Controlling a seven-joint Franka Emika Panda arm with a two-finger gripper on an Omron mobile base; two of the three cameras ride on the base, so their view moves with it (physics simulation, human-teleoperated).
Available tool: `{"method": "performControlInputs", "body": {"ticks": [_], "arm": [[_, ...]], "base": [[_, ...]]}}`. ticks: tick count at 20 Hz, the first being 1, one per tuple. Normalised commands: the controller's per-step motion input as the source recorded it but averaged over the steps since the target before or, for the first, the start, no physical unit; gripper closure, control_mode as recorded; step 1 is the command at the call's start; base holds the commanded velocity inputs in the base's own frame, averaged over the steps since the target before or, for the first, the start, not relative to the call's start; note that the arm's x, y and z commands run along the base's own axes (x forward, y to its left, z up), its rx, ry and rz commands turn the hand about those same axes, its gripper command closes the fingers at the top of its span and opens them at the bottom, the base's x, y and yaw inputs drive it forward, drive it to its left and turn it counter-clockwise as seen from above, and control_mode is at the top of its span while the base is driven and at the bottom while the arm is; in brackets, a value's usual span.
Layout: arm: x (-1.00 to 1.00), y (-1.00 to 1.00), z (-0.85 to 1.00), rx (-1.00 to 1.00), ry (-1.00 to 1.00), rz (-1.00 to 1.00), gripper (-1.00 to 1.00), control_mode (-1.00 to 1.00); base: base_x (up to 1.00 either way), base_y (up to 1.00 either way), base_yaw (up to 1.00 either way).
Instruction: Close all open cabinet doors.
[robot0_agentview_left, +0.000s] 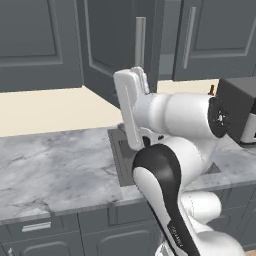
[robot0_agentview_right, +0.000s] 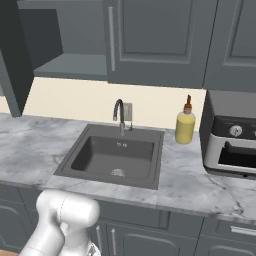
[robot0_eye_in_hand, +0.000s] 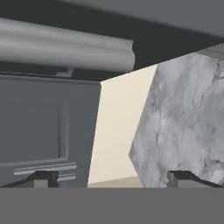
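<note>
One upper cabinet door (robot0_agentview_left: 112, 47) stands swung out over the counter, its silver bar handle (robot0_agentview_left: 140, 40) facing me. In the right base view the same open door (robot0_agentview_right: 12, 65) cuts the left edge, beside the bare cabinet interior (robot0_agentview_right: 70, 42). The neighbouring doors (robot0_agentview_left: 220, 35) (robot0_agentview_right: 160, 40) sit flush. My arm's white wrist (robot0_agentview_left: 131, 107) is raised in front of the open door's lower part, by its handle. In the hand view my gripper (robot0_eye_in_hand: 113, 179) is open with nothing between its fingertips (robot0_eye_in_hand: 41, 179). It faces a dark panelled door (robot0_eye_in_hand: 39, 127) with a rounded grey bar (robot0_eye_in_hand: 65, 48) along it.
A marble counter (robot0_agentview_right: 30, 145) holds a dark sink (robot0_agentview_right: 75, 150) with a faucet (robot0_agentview_right: 120, 115). A yellow soap bottle (robot0_agentview_right: 185, 125) and a toaster oven (robot0_agentview_right: 232, 145) stand to the right. Lower drawers and doors (robot0_agentview_left: 35, 235) run under the counter's front edge.
</note>
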Motion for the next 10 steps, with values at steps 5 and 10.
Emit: {"method": "performControlInputs", "body": {"ticks": [5, 10], "arm": [[0.6, 0.28, 0.0, 0.04, -0.02, -0.25, -1.0, -1.0], [0.54, 0.13, -0.04, 0.0, 0.0, -0.44, -1.0, -1.0]], "base": [[0.0, 0.0, 0.0], [0.0, 0.0, 0.0]]}}
